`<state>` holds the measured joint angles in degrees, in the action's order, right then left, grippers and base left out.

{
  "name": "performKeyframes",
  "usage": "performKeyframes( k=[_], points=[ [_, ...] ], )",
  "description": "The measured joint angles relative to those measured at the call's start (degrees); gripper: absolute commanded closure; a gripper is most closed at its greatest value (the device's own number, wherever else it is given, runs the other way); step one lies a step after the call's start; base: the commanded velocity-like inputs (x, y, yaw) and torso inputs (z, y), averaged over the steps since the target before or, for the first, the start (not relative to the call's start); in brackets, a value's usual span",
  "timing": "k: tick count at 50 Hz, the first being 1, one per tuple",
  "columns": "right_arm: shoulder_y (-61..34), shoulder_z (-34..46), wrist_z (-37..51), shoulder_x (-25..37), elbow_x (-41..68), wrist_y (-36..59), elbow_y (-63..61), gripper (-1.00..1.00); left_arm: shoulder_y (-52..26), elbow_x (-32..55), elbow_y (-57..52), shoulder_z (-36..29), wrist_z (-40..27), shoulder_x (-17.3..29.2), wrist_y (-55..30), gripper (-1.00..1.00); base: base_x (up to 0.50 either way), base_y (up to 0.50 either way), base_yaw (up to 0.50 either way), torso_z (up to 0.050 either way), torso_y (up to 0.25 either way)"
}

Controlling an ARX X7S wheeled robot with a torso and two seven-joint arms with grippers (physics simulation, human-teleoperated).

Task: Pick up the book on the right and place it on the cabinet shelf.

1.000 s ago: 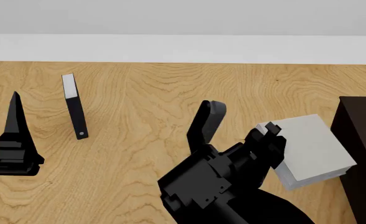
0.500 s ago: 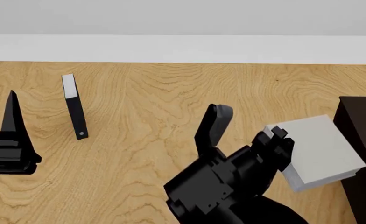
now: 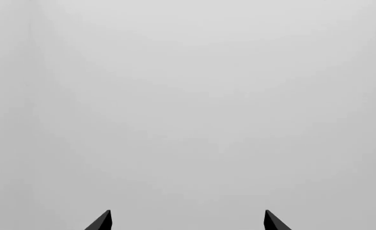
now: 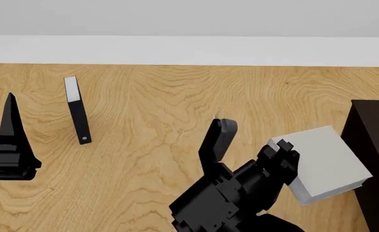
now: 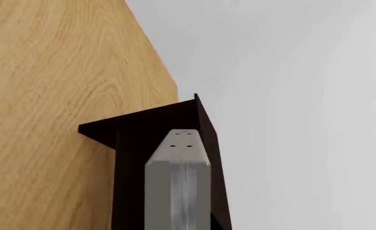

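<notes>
My right gripper (image 4: 282, 153) is shut on the left edge of the thick light-grey book (image 4: 326, 162) and holds it tilted above the wooden table, its right corner close to the dark cabinet (image 4: 374, 145). In the right wrist view the book (image 5: 179, 187) is seen end-on in front of the cabinet (image 5: 143, 125); the fingers are hidden there. My left gripper (image 4: 10, 121) points up at the far left, empty. In the left wrist view its fingertips (image 3: 186, 221) stand wide apart facing a blank grey wall. No second grey book is in view.
A thin black book with a white end (image 4: 78, 110) stands on the wooden table (image 4: 151, 111) at the back left. A white wall band runs along the table's far edge. The cabinet stands at the table's right edge.
My right gripper has carried the grey book right toward the cabinet, then a little back left and lower. My left gripper has drifted slightly left.
</notes>
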<state>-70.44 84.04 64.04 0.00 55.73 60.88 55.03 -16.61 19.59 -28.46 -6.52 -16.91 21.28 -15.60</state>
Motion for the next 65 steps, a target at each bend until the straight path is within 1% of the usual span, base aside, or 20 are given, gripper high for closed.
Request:
performKeyframes(
  k=[19, 32, 44, 65],
  points=[
    [2.5, -0.4, -2.3, 0.0, -3.4, -2.0, 2.1, 1.00, -0.3, -0.2, 0.9, -0.5, -0.1, 0.1, 0.4, -1.00, 0.00, 0.00, 0.00, 0.001, 0.001],
    [3.6, -0.8, -3.1, 0.0, -6.4, -2.7, 4.0, 1.00, -0.9, -0.8, 3.1, -1.1, 0.1, -0.1, 1.4, -1.00, 0.00, 0.00, 0.00, 0.000, 0.002],
    [4.5, -1.0, -5.7, 0.0, -9.4, -3.8, 4.9, 1.00, -2.3, -1.6, 7.0, -2.1, 0.7, -0.7, 2.7, -1.00, 0.00, 0.00, 0.00, 0.001, 0.001],
    [6.1, -1.9, -7.7, 0.0, -11.8, -5.2, 7.7, 1.00, -3.0, -2.0, 8.8, -2.9, 0.6, -0.8, 3.2, -1.00, 0.00, 0.00, 0.00, 0.000, 0.001]
  ],
)
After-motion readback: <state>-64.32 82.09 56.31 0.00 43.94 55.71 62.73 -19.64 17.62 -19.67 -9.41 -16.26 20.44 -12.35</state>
